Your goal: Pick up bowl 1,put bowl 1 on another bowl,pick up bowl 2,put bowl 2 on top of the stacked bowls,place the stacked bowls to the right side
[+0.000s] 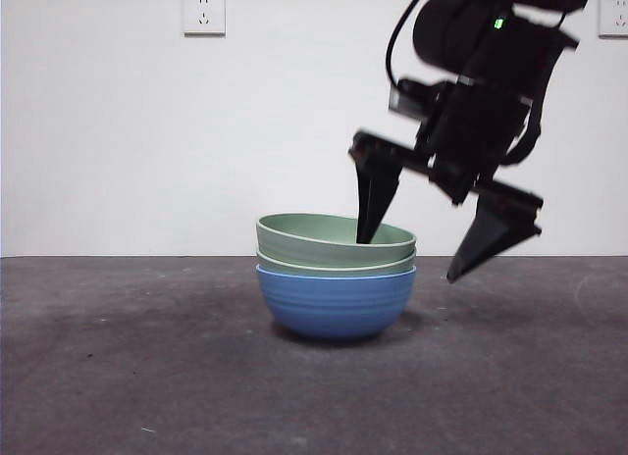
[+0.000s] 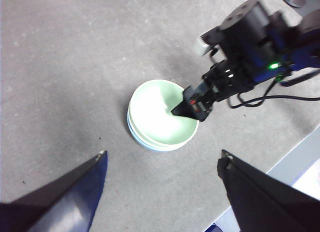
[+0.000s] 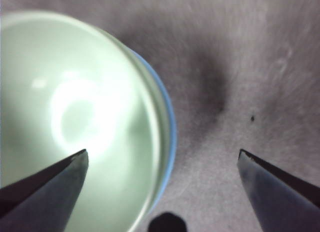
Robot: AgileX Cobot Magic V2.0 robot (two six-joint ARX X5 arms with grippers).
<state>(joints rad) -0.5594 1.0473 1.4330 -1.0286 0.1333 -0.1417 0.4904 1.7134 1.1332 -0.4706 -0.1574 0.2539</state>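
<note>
A medium-blue bowl [image 1: 336,303] stands at the middle of the table with two pale green bowls nested in it, the lower one [image 1: 294,266] showing only its rim and the top one [image 1: 314,241] sitting slightly tilted. My right gripper [image 1: 409,260] is open and straddles the stack's right rim, one jaw down inside the top green bowl [image 3: 60,92] and the other outside over the table. The blue rim [image 3: 172,137] lies between the jaws of the right gripper [image 3: 163,152]. My left gripper [image 2: 163,153] is open and empty, high above the stack [image 2: 155,112].
The dark grey table top [image 1: 118,357] stretches to both sides of the stack. Its edge [image 2: 295,157] runs past the right arm [image 2: 240,67]. Two wall sockets [image 1: 204,12] [image 1: 613,14] sit on the white wall behind.
</note>
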